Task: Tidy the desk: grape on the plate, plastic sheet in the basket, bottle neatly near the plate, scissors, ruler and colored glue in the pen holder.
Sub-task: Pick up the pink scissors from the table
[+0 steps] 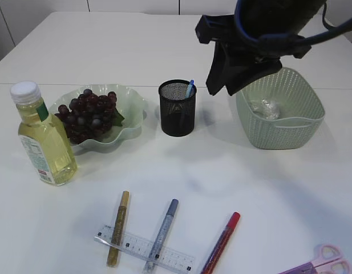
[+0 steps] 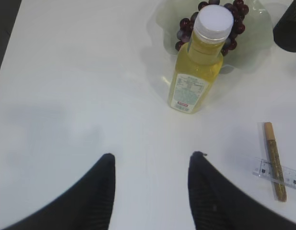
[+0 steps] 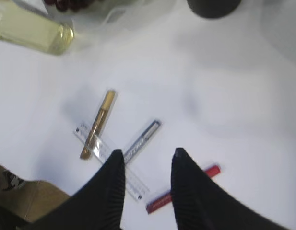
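Dark grapes [image 1: 87, 114] lie on the pale green wavy plate [image 1: 133, 103]. Just left of the plate stands the yellow bottle [image 1: 43, 137] with its white cap. The black mesh pen holder [image 1: 177, 108] has a blue-tipped item sticking out of it. A crumpled clear plastic sheet [image 1: 266, 108] lies in the green basket [image 1: 281, 128]. Gold glue [image 1: 117, 228], silver glue [image 1: 162, 231] and red glue [image 1: 221, 240] lie near the front; the gold and silver ones cross the clear ruler [image 1: 144, 251]. Pink scissors [image 1: 321, 262] show at the front right corner. My right gripper [image 1: 227, 88] hangs open and empty, high between holder and basket. The left gripper [image 2: 152, 157] is open and empty.
The left wrist view shows the bottle [image 2: 198, 67], gold glue [image 2: 274, 160] and ruler end [image 2: 282, 175] ahead of the fingers. In the right wrist view the silver glue [image 3: 143, 139], ruler [image 3: 138, 184] and red glue [image 3: 212, 171] lie below the jaws.
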Robot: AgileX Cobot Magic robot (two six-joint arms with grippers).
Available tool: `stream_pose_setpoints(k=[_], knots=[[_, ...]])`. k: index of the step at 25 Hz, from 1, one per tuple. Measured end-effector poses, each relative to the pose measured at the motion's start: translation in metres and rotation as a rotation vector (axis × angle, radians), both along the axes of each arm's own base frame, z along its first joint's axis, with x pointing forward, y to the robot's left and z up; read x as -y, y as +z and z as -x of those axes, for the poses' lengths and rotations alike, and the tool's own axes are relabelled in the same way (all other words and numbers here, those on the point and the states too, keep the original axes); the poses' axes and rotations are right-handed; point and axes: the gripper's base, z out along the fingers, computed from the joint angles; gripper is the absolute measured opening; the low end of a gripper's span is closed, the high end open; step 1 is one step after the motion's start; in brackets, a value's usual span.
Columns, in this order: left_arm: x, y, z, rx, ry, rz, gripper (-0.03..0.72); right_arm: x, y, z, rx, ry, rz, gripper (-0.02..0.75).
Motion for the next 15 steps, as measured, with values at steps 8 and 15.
stream_pose_setpoints(k=[8, 15], knots=[[0.003, -0.001, 0.001, -0.022, -0.028, 0.012, 0.362, -0.003, 0.001, 0.004, -0.068, -0.031, -0.043, 0.271], [0.007, -0.002, 0.003, -0.035, -0.104, 0.008, 0.362, 0.003, 0.019, 0.016, -0.030, -0.052, -0.060, 0.271]])
